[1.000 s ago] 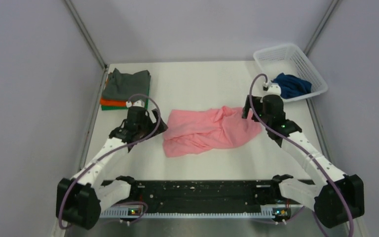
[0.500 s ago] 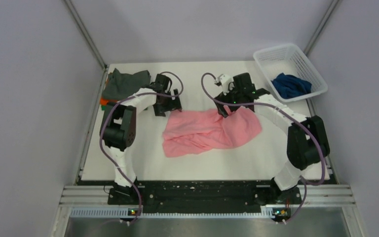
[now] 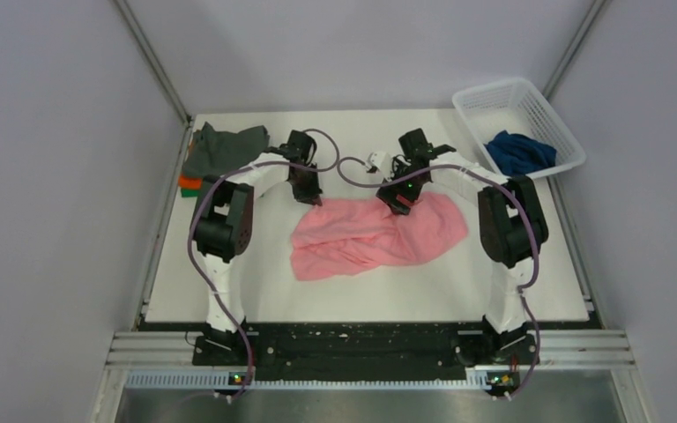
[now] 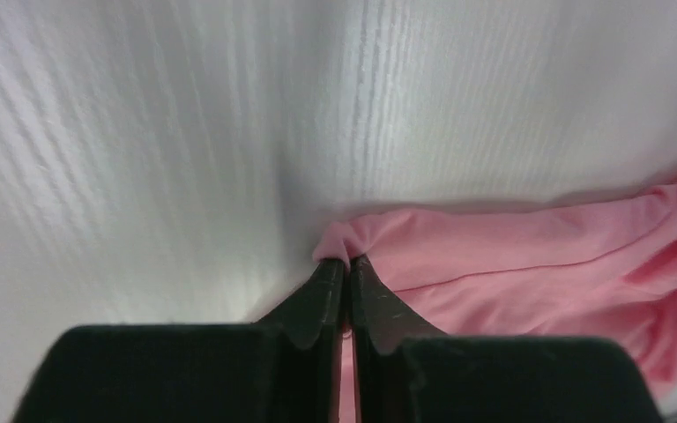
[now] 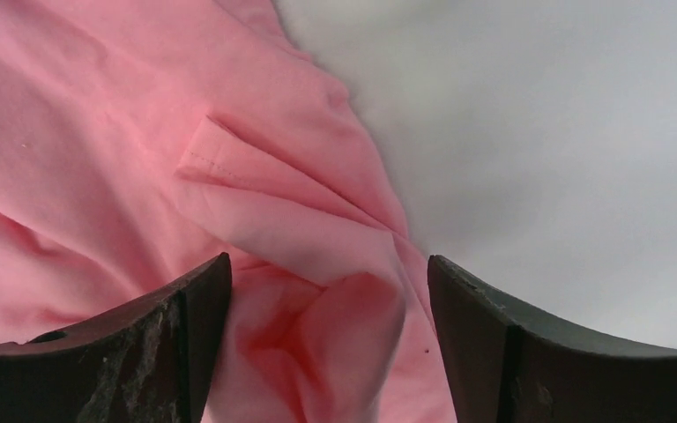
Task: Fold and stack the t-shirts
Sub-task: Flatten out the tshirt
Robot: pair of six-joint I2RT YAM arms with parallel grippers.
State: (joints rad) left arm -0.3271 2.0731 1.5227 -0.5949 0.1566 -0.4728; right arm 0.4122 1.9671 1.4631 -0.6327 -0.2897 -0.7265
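Observation:
A crumpled pink t-shirt point(image 3: 375, 233) lies mid-table. My left gripper point(image 3: 315, 198) sits at its far left corner, and the left wrist view shows that gripper point(image 4: 345, 264) shut on a pinch of the pink t-shirt point(image 4: 529, 256). My right gripper point(image 3: 403, 203) is down on the shirt's far edge. Seen from the right wrist, the right gripper point(image 5: 328, 273) stands open, a raised fold of the pink t-shirt point(image 5: 256, 203) between its fingers. At the far left a dark grey t-shirt point(image 3: 225, 145) tops a stack over an orange t-shirt point(image 3: 189, 182) and a green edge. A navy blue t-shirt point(image 3: 518, 152) lies in the basket.
A white lattice basket point(image 3: 502, 99) stands at the far right corner. Grey walls close in both sides and the back. The arms' black base rail point(image 3: 353, 339) runs along the near edge of the white table point(image 3: 361, 291).
Both arms reached from the shirt's sides to its far edge. The left gripper closed on the shirt's far left corner. The right gripper narrowed slightly over a fold.

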